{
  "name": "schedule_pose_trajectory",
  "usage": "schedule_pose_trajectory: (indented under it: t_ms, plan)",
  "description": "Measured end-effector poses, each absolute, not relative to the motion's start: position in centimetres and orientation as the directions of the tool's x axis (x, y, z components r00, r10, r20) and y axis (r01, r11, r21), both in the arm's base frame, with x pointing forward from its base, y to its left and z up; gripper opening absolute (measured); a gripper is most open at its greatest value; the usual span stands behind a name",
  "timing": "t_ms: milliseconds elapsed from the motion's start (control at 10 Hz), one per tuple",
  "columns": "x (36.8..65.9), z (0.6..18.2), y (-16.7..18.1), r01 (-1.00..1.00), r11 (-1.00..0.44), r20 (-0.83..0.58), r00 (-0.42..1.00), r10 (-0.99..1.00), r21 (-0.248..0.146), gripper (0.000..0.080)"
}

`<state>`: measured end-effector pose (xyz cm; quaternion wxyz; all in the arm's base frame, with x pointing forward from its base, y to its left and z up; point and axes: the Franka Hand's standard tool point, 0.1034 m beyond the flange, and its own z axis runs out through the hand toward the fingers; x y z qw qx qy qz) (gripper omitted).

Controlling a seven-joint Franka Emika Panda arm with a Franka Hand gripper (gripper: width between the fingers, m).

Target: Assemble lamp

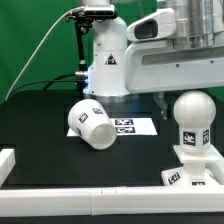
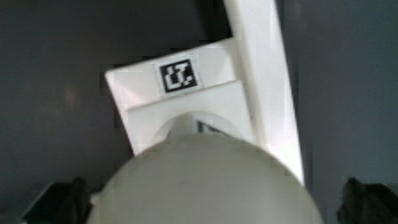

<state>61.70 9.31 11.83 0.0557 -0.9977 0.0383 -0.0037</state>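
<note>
The round-headed bulb [image 1: 191, 113] stands upright in the squarish base [image 1: 196, 168] at the exterior view's right, next to the front rail. In the wrist view the bulb's head [image 2: 196, 178] fills the near part, with the base and its tag [image 2: 180, 78] beyond it. My gripper [image 1: 175, 93] hangs just above the bulb's head. It is open [image 2: 214, 205], with one dark finger [image 2: 63, 200] on either side of the head and a gap to each. The tapered shade [image 1: 90, 123] lies on its side on the black table, left of the bulb.
The marker board [image 1: 128, 126] lies flat behind the shade. The big white robot body [image 1: 108, 60] stands at the back. A white rail [image 1: 70, 172] runs along the front edge and shows in the wrist view [image 2: 267, 60] beside the base. Green backdrop behind.
</note>
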Motion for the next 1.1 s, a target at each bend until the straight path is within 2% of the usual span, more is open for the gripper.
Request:
schedule_pose_trajectory:
  t_ms: [200, 400, 500, 600, 700, 900, 1100]
  plan:
    - [61.76, 11.86, 9.15, 0.195, -0.976, 0.04, 0.98, 0.192, -0.094, 0.0698]
    - [61.64, 11.68, 9.14, 0.205, -0.974, 0.041, 0.979, 0.202, -0.093, 0.0698]
    - [61.65, 11.67, 9.13, 0.184, -0.978, 0.039, 0.983, 0.182, -0.093, 0.0574]
    - [61.65, 11.67, 9.12, 0.183, -0.979, 0.039, 0.983, 0.181, -0.093, 0.0574]
    - [61.65, 11.67, 9.13, 0.143, -0.985, 0.035, 0.989, 0.141, -0.095, 0.0574]
    - [61.91, 11.7, 9.41, -0.122, -0.988, 0.028, 0.992, -0.125, -0.094, 0.0574]
    - [61.88, 11.62, 9.53, -0.458, -0.884, -0.007, 0.888, -0.46, -0.096, 0.0574]
